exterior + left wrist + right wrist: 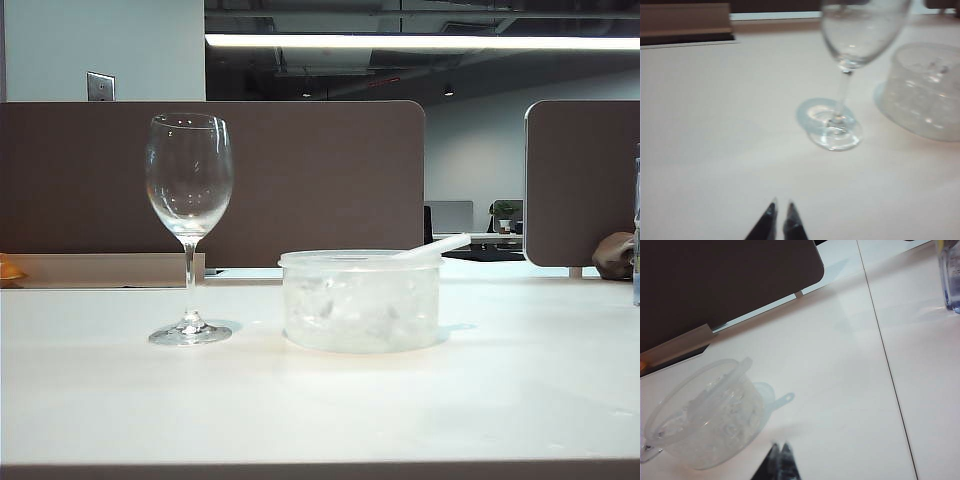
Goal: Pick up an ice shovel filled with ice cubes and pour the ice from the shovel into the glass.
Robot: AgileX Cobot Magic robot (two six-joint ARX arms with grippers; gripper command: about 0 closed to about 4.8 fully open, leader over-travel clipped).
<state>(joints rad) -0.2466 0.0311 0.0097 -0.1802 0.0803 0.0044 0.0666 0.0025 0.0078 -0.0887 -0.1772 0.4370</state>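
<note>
Left fingers [781, 210] closed, empty, short of the glass [850, 65]; right fingers [780, 452] closed, empty, near the tub [705, 410]. Ice shovel [715, 390] lies across the tub's ice cubes [730, 425]. Risk: the glass stands just beside the tub, so a wide reach may tip it.

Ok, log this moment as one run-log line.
phase: pre-grasp | left gripper: shut, empty, short of glass | right gripper: shut, empty, near tub | ice shovel: in tub | glass: empty
</note>
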